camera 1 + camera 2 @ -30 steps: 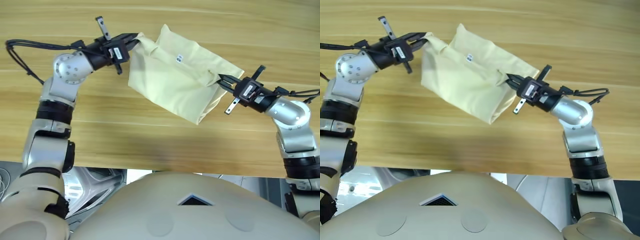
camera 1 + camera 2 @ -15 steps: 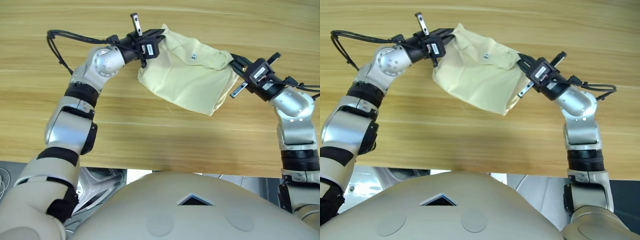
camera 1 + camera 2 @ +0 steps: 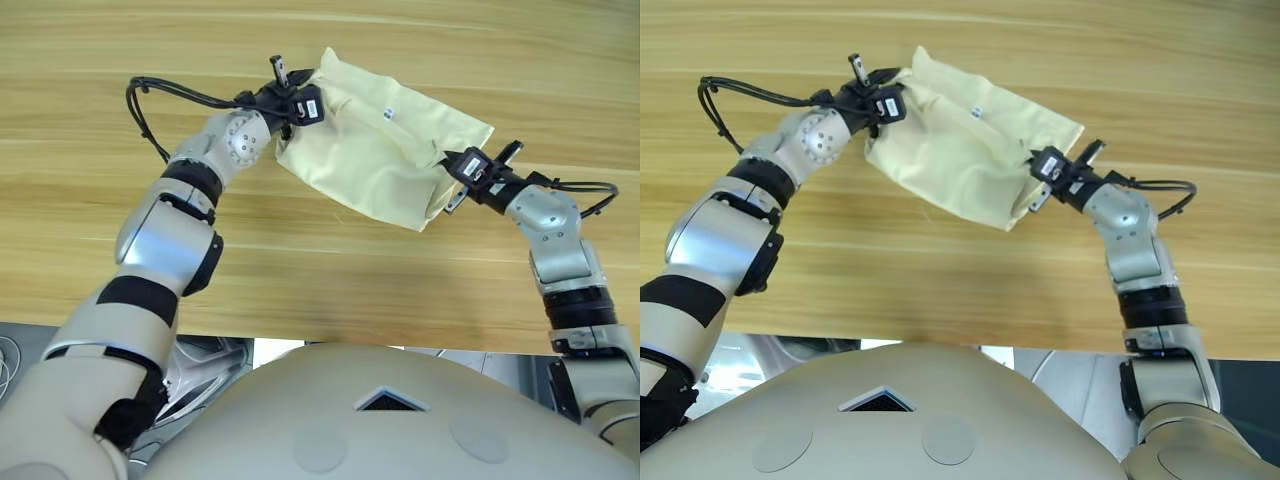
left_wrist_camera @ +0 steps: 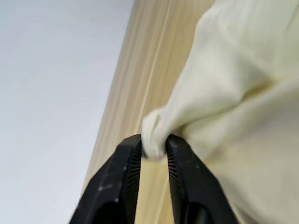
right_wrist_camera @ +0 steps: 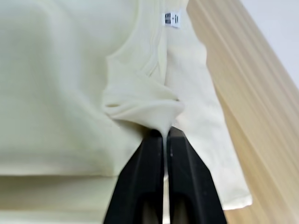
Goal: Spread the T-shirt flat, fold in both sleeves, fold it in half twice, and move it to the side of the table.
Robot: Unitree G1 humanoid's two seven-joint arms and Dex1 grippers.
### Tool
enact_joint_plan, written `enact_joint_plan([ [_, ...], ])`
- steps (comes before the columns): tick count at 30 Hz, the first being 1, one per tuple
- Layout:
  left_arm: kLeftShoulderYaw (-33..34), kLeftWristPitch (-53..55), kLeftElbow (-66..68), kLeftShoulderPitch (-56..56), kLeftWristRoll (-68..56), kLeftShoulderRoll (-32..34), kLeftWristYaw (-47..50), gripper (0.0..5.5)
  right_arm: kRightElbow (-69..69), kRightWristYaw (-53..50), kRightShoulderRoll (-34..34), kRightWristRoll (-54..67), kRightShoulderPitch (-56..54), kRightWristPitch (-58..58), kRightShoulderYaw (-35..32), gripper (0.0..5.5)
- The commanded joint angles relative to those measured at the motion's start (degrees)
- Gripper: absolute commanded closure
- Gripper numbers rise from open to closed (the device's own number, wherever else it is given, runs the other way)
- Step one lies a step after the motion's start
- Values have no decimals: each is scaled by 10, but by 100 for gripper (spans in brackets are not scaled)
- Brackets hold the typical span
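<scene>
**Left claw (image 4: 153, 144) and right claw (image 5: 164, 133) each clamped on a T-shirt (image 3: 375, 150); how much of the job was done unclear**

The wooden table (image 3: 300, 260) took up most of both eye views and ran off the frame on the left, right and top. The side where the shirt is meant to end up could therefore not be picked out.

The pale yellow T-shirt sat in the upper centre of the frame, lying between the two claws in a roughly rectangular shape. By my reading it was not spread out. No sleeve fold or half fold could be confirmed, and it had not been moved aside, so the final placing remained, but whether any folding did too was unclear. Its lower edge looked doubled over, but it was unclear whether that was a deliberate fold or only sag. Whether that edge rested on the wood or hung just clear of it was also unclear.

The sleeves could not be told apart from the rest of the cloth. The neckline showed in the right wrist view, with a small white label (image 5: 171, 19) inside it.

In its wrist view the left claw's fingers were narrowed around a small wad at the shirt's end toward the upper left. The right claw's fingers were almost touching, pinching a tuck of cloth just beside the neckline, on the shirt's right end.
</scene>
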Motion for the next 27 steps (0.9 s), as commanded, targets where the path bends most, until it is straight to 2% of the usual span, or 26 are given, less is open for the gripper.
enact_joint_plan([
  [1,5,21,16,-5,-10,-16,-21,384,20,-11,7,-5,-18,26,-1,550],
  [6,36,35,22,4,-44,-26,-48,305,38,-14,29,4,-26,52,2,550],
  [10,67,33,20,13,-73,-25,-59,241,30,4,47,47,-31,86,-15,473],
  [13,83,25,16,20,-86,-15,-44,189,40,-3,71,109,-56,118,-61,416],
  [16,99,-3,6,34,-98,3,-14,134,136,-57,98,149,-113,147,-121,356],
  [22,146,-78,-16,90,-145,38,4,26,288,-125,105,222,-187,162,-228,239],
  [27,181,-128,-36,143,-183,60,-1,10,346,-177,83,176,-203,103,-213,150],
])
